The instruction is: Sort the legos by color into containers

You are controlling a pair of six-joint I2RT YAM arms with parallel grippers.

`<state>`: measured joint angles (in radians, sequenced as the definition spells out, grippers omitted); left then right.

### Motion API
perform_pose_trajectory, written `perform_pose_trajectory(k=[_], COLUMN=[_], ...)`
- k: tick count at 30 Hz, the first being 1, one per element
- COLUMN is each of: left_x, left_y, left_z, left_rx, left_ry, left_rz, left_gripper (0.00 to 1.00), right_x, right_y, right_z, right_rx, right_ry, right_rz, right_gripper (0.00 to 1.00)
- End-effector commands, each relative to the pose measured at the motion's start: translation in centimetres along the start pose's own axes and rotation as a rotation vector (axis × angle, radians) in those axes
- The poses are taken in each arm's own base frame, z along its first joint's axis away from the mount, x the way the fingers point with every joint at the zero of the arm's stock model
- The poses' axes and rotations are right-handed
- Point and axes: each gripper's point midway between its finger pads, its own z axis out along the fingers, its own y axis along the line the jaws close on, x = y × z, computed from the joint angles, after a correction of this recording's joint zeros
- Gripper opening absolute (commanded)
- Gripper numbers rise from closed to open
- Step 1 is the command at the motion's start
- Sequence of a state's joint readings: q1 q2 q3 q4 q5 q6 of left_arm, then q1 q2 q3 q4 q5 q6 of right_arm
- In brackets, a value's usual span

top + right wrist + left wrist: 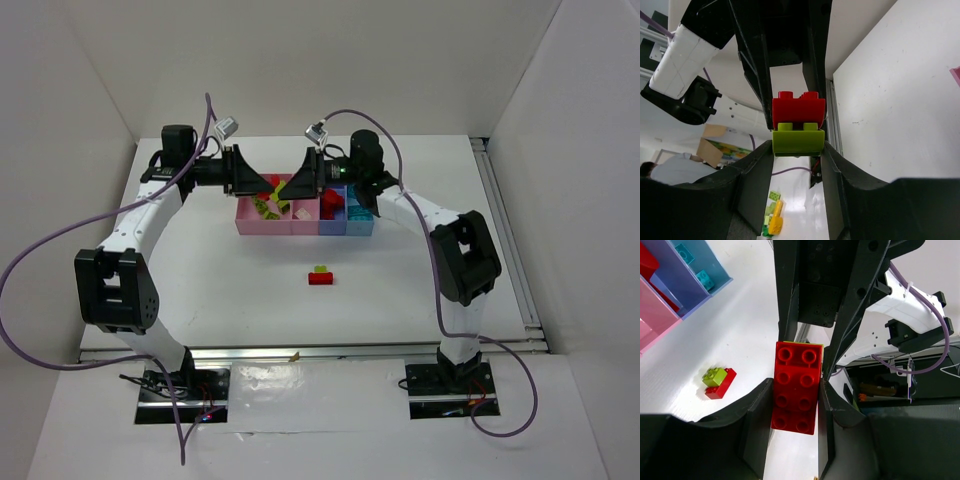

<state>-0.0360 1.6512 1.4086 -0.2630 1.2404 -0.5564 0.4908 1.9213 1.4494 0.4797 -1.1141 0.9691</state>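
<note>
Red and yellow-green are meeting in mid-air: a long red brick (796, 390) and a yellow-green brick (797, 140) are sitting joined together between the two tools, which are facing each other nose to nose above the row of bins (262, 229). The left tool (797, 385) is pinching the red brick, its two dark fingers pressing on the brick's long sides while the studs are facing its camera. The right tool (798, 146) is pinching the yellow-green brick across its width, and the red brick is standing just beyond it, touching it, on the side towards the left tool. From above, both bricks are hanging over the pink end of the row. The row is lying at the far middle of the tabletop (200, 260), running from two pink bins on the left through a dark blue one to a light blue one. Some yellow-green pieces (265, 207) are lying in the leftmost pink bin, something red is lying in the dark blue bin, and teal bricks (705, 279) are lying in the light blue bin. Nearer the arms and apart from the bins, a second red brick (322, 279) is lying on the tabletop with a small yellow-green piece (321, 268) sitting on top of it.
</note>
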Motion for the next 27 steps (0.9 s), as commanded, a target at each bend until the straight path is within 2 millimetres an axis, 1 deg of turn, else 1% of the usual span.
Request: perform_pose_trajectory(k=[1,4,5,7,8,9,10,11,12,13,14,15,16,18,19,20,21,22,24,25,26,27], left_x=[0.3,0.6,0.7,0.9,0.9,0.9,0.9,0.9,0.9,0.9,0.8,0.8,0.5,-0.1,-0.1,-0.5,-0.5,-0.8,-1.1,-1.2,-1.3,-1.3], left_y=[-2.6,-2.3,-2.3,-1.7,-1.7,-1.7,-1.7,-1.5,-1.5,-1.5,-1.5,-1.5,-1.6,-1.0,-1.0,-0.6,-0.5,-0.6,-0.3,-0.2,0.0,0.4], left_z=[-0.5,-0.5,-0.5,-0.3,-0.3,-0.3,-0.3,-0.3,-0.3,-0.3,-0.4,-0.4,-0.4,-1.1,-1.1,-1.5,-1.5,-1.9,-2.2,-2.5,-2.5,-2.8], left_rx=[0.053,0.050,0.049,0.047,0.047,0.047,0.047,0.038,0.038,0.038,0.029,0.029,0.018,-0.003,-0.003,-0.022,-0.030,-0.035,-0.050,-0.055,-0.067,-0.073], left_ry=[0.006,0.011,0.014,0.018,0.018,0.018,0.018,0.016,0.016,0.016,0.012,0.012,0.004,-0.021,-0.021,-0.038,-0.042,-0.055,-0.069,-0.076,-0.083,-0.090], left_rz=[0.081,0.079,0.069,0.060,0.060,0.060,0.060,0.051,0.051,0.051,0.057,0.057,0.066,0.062,0.062,0.060,0.049,0.056,0.043,0.042,0.031,0.011], left_gripper=[0.00,0.00,0.00,0.00,0.00,0.00,0.00,0.00,0.00,0.00,0.00,0.00,0.00,0.00,0.00,0.00,0.00,0.00,0.00,0.00,0.00,0.00], right_x=[-1.4,-1.5,-1.7,-1.7,-1.7,-1.6,-1.7,-1.5,-1.3,-1.1,-1.1,-0.9,-0.7,-0.6,-0.2,-0.4,0.0,-0.1,0.6,0.9,0.5,0.6], right_y=[2.2,2.0,2.3,2.2,2.2,1.8,1.9,1.6,1.0,1.0,0.2,-0.4,-0.4,-0.9,-1.7,-1.8,-2.5,-2.5,-3.4,-3.6,-3.4,-3.7], right_z=[0.5,0.6,0.6,0.6,0.6,0.7,0.7,0.7,0.7,0.6,0.3,-0.2,-0.4,-1.5,-1.5,-2.1,-2.2,-2.7,-3.3,-3.3,-3.7,-3.8], right_rx=[-0.048,-0.048,-0.052,-0.048,-0.048,-0.045,-0.041,-0.034,-0.019,-0.013,0.009,0.030,0.043,0.083,0.108,0.127,0.148,0.162,0.194,0.197,0.199,0.209], right_ry=[-0.016,-0.017,-0.019,-0.017,-0.016,-0.014,-0.012,-0.008,-0.012,-0.009,-0.020,-0.028,-0.032,-0.041,-0.038,-0.045,-0.040,-0.042,-0.040,-0.037,-0.048,-0.052], right_rz=[-0.099,-0.100,-0.108,-0.100,-0.091,-0.082,-0.073,-0.070,-0.060,-0.056,-0.033,-0.023,-0.015,0.000,0.018,-0.014,-0.004,-0.005,0.030,0.039,0.031,0.039], right_gripper=[0.49,0.49,0.49,0.49,0.47,0.43,0.39,0.30,0.27,0.25,0.20,0.18,0.18,0.14,0.14,0.14,0.14,0.13,0.13,0.13,0.13,0.13])
